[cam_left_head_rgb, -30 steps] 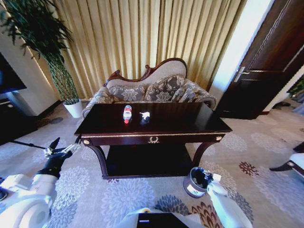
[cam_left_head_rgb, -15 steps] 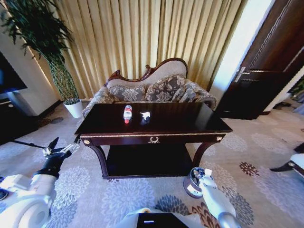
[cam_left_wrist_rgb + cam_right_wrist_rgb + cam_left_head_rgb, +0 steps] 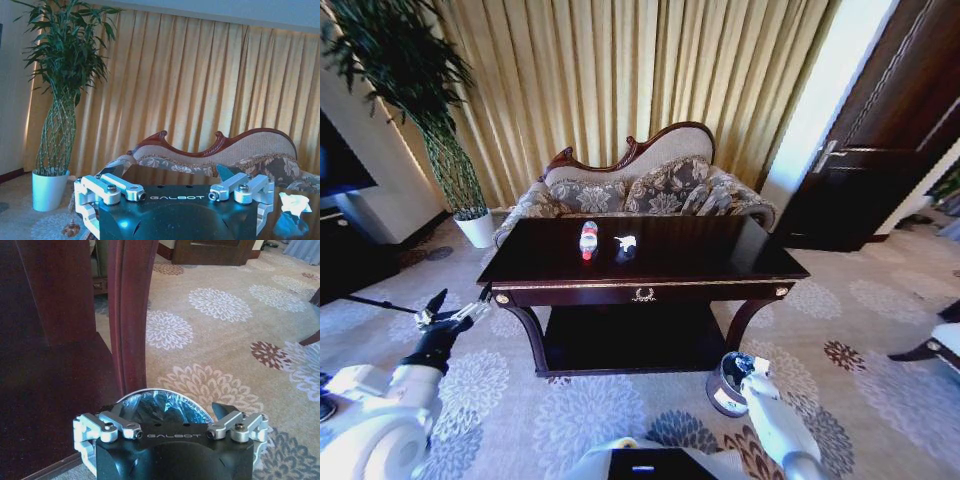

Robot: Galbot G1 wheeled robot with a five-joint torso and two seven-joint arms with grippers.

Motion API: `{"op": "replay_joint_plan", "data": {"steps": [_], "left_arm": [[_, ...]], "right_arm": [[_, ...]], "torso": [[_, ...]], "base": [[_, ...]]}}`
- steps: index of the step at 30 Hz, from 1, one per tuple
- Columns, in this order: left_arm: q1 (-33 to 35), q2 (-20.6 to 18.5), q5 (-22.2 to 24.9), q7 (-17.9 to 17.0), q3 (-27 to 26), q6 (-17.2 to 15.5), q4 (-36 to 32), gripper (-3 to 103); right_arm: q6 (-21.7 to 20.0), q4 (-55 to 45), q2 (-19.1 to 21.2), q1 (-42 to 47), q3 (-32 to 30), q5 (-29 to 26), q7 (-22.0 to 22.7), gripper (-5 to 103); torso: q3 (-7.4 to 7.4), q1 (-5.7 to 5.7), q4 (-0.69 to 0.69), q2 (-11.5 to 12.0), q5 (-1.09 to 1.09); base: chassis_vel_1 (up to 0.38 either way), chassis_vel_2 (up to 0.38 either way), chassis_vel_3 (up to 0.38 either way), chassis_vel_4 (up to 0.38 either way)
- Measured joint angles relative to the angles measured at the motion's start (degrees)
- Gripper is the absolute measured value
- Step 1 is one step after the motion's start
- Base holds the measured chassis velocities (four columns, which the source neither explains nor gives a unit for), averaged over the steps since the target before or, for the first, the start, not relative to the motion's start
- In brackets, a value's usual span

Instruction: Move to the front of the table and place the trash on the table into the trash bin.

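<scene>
At lower right of the head view, the right gripper point(image 3: 744, 372) has slid a bit toward frame centre vs 1 s ago and now sits over the rim of the trash bin point(image 3: 723, 388). In the last half sec it has barely moved. In the right wrist view the bin's shiny liner point(image 3: 165, 405) lies directly under it, beside the table leg point(image 3: 130, 315). Its fingers are spread apart w/ nothing between them.

The left gripper point(image 3: 453, 312), at lower left, is in about the same spot as before, fingers also apart and empty. Table point(image 3: 720, 262) and items haven't shifted in frame, so the base looks stopped in front.

Meaning, as I read it: approach done and the bin found, and a piece of trash has just been let go into it. The bottle and the white scrap are still on the tabletop, well apart from both grippers.

Counts:
- 1 table, 1 bin.
- 1 clear bottle point(image 3: 588, 239) w/ red label, lying upper-centre.
- 1 white scrap point(image 3: 625, 242) just beside it. Any pinkish bits are too small to tell.
- 2 grippers, both empty.
</scene>
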State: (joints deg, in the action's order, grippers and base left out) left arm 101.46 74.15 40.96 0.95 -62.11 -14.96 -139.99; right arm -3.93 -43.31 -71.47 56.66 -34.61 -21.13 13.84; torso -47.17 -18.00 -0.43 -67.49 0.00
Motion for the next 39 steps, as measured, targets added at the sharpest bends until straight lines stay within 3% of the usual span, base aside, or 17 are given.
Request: {"op": "replay_joint_plan", "data": {"steps": [19, 23, 25, 26, 29, 32, 39], "left_arm": [[-0.07, -0.33, 0.09, 0.03, -0.23, 0.84, 0.28, 100], [-0.11, -0.35, 0.11, 0.03, -0.26, 0.84, 0.29, 100], [-0.2, -0.33, 0.11, 0.04, -0.26, 0.84, 0.29, 100], [-0.21, -0.28, 0.11, 0.05, -0.28, 0.84, 0.29, 100], [-0.15, -0.23, 0.11, 0.05, -0.33, 0.84, 0.28, 100], [-0.09, -0.06, 0.11, 0.09, -0.35, 0.85, 0.29, 100], [-0.03, 0.08, 0.01, 0.35, -0.04, 0.84, 0.35, 100]], "right_arm": [[-0.07, -2.31, 0.8, 2.25, -0.86, -2.83, 0.17, 100], [-1.51, -10.46, 2.79, 8.28, -0.44, -4.52, -4.07, 100], [-1.04, -18.76, 4.75, 13.72, -0.42, -3.88, -7.84, 100], [-0.45, -23.86, 5.61, 16.21, -1.1, -4.07, -8.86, 100], [-0.13, -29.47, 6.46, 19.31, -2.29, -5.33, -9.39, 100], [0.06, -44.12, 7.67, 28.59, -6.25, -9.12, -10.72, 100], [0.96, -64.05, 6.89, 39.82, -12.56, -13.82, -11.45, 100]], "torso": [[0.0, 0.0, 0.01, 0.0, 0.01], [0.0, 0.0, 0.01, 0.0, 0.0], [0.0, 0.0, -0.06, 0.0, 0.01], [0.0, 0.01, -0.02, 0.0, 0.0], [0.0, 0.01, 0.04, -0.01, -0.03], [0.0, 0.01, 0.0, 0.0, -0.02], [0.01, 0.02, -0.01, -0.01, -0.03]], "base": [[0.0, 0.0, 0.0, 0.0], [0.0, 0.0, 0.0, 0.0], [0.0, 0.0, 0.0, 0.0], [0.0, 0.0, 0.0, 0.0], [0.0, 0.0, 0.0, 0.0], [0.0, 0.0, 0.0, 0.0], [0.0, 0.0, 0.0, 0.0]]}}
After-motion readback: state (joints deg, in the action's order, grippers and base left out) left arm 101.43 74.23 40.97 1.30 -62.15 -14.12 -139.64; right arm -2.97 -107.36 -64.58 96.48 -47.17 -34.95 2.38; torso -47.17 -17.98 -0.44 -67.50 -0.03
